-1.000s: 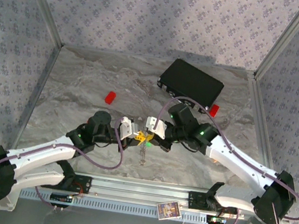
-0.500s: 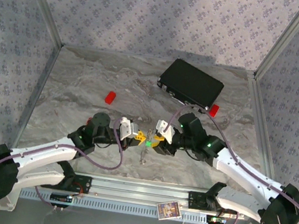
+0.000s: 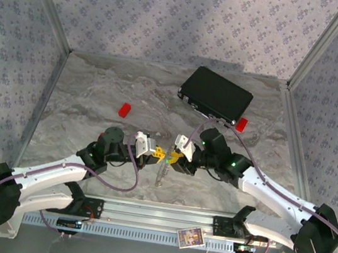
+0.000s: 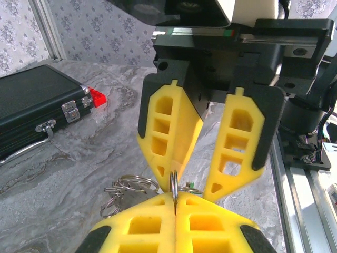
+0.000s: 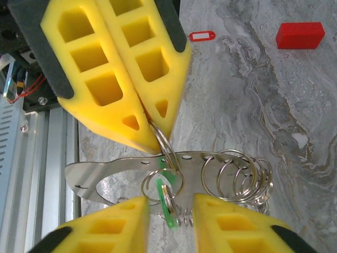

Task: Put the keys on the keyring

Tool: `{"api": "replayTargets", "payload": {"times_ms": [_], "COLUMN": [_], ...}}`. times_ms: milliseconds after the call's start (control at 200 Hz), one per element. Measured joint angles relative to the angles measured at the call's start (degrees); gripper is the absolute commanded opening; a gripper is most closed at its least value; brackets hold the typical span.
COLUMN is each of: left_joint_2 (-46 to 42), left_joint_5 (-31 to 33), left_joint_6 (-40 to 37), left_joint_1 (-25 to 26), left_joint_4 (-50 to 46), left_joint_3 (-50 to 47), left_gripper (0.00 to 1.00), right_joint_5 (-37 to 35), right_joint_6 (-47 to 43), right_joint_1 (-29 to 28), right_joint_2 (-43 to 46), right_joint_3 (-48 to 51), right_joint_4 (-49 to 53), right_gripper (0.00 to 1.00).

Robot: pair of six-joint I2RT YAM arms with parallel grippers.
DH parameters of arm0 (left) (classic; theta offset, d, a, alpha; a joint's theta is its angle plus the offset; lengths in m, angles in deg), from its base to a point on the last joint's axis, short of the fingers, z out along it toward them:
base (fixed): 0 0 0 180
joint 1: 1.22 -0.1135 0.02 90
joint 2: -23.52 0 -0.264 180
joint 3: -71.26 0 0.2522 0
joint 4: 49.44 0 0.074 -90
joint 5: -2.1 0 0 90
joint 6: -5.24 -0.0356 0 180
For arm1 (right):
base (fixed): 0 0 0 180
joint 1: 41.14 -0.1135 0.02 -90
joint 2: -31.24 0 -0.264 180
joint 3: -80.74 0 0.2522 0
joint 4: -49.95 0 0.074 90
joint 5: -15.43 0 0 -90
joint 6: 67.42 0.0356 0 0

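The keyring [image 5: 110, 167] is a flat steel plate carrying several split rings [image 5: 237, 176]. My left gripper [image 4: 175, 197] is shut on one split ring [image 4: 174, 183] threaded through the plate; its yellow fingers [image 5: 121, 68] come down from the top of the right wrist view. My right gripper [image 5: 169, 211] faces it, jaws open. The green key [image 5: 167, 203] hangs from a small ring between the right fingers, apparently touching neither. A red-and-white key [image 5: 201, 36] lies on the table beyond. From above, both grippers [image 3: 163, 157] meet tip to tip over the table's near middle.
A black case [image 3: 216, 94] lies at the back right, with a red block [image 3: 241, 124] beside it. Another red block [image 3: 125, 109] sits left of centre. A metal rail [image 3: 155, 217] runs along the near edge, and walls enclose the table.
The right gripper's jaws have opened and its arm has shifted back to the right, then eased in again. The left gripper has stayed shut on the ring in the same place.
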Motion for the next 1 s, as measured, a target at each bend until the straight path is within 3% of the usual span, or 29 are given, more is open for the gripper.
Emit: {"api": "replayTargets", "payload": {"times_ms": [210, 380, 1004], "left_joint_2": [0.00, 0.00, 0.00], "left_joint_5": [-0.22, -0.31, -1.27], "left_joint_6": [0.22, 0.39, 0.37], "left_joint_1": [0.00, 0.00, 0.00], "left_joint_4": [1.05, 1.27, 1.22], "left_joint_3": [-0.04, -0.20, -0.76], "left_gripper": [0.00, 0.00, 0.00], "right_joint_5": [0.50, 0.57, 1.31], "right_joint_6": [0.28, 0.39, 0.37], "right_joint_1": [0.00, -0.15, -1.22], "right_joint_2": [-0.76, -1.01, -3.58], "right_joint_3": [0.00, 0.00, -0.02], "right_joint_4": [-0.57, -1.14, -1.81], "right_gripper": [0.09, 0.04, 0.00]}}
